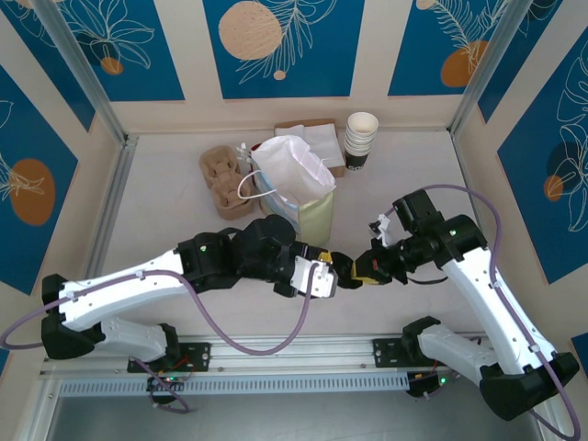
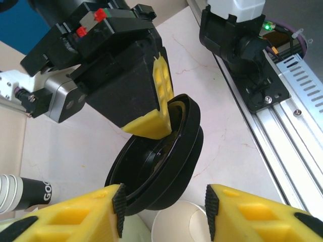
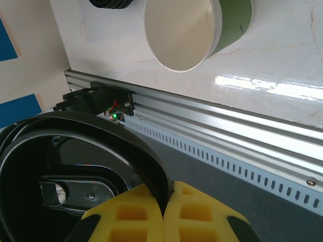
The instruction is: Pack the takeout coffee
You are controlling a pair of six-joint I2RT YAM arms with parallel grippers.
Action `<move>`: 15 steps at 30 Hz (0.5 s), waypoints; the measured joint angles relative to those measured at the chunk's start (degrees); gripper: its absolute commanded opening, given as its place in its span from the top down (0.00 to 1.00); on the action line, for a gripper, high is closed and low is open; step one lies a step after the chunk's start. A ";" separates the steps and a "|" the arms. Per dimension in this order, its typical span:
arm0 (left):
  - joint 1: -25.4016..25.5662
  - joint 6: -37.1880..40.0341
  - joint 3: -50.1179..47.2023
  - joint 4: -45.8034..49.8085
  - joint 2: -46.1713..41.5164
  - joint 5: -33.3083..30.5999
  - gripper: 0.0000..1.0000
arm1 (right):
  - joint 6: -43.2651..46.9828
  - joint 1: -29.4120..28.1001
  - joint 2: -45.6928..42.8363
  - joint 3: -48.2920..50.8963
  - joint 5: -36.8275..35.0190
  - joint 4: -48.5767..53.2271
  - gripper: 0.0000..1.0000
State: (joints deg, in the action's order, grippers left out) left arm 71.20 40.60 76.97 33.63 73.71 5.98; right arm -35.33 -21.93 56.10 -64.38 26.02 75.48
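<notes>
One lidless olive paper cup (image 3: 181,30), two nested black plastic lids (image 2: 166,161).
Right gripper (image 3: 165,195) pinches the lids' rim; the cup is on the table below the left gripper's (image 2: 164,214) spread fingers (image 2: 75,219).

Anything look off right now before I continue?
The black lid is not on the paper cup: the right tool pinches it by the rim, tilted steeply, and the cup is open. The lid's edge looks doubled, maybe two nested lids; I cannot tell.
</notes>
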 measured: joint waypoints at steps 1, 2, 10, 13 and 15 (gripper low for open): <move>-0.04 0.28 0.31 0.31 0.42 0.02 0.60 | 0.07 -0.13 0.13 0.00 0.15 -0.04 1.00; -0.07 0.52 0.57 0.39 0.85 0.00 0.60 | 0.07 -0.24 0.33 0.02 0.37 -0.15 1.00; -0.22 1.49 0.79 1.62 2.40 -0.02 0.64 | 0.07 -1.75 1.64 1.92 1.49 -1.66 1.00; -0.20 2.08 2.16 2.95 3.37 -0.07 0.65 | 0.07 -1.75 1.92 1.95 1.70 -1.99 1.00; -0.20 2.36 3.30 3.87 4.24 -0.70 0.66 | 0.11 -1.75 2.38 1.95 1.66 -2.21 1.00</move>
State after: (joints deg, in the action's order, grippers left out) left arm 71.00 42.96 80.27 37.50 77.95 5.28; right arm -35.22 -23.68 58.48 -62.43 27.68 73.28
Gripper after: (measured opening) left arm 0.353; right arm 0.051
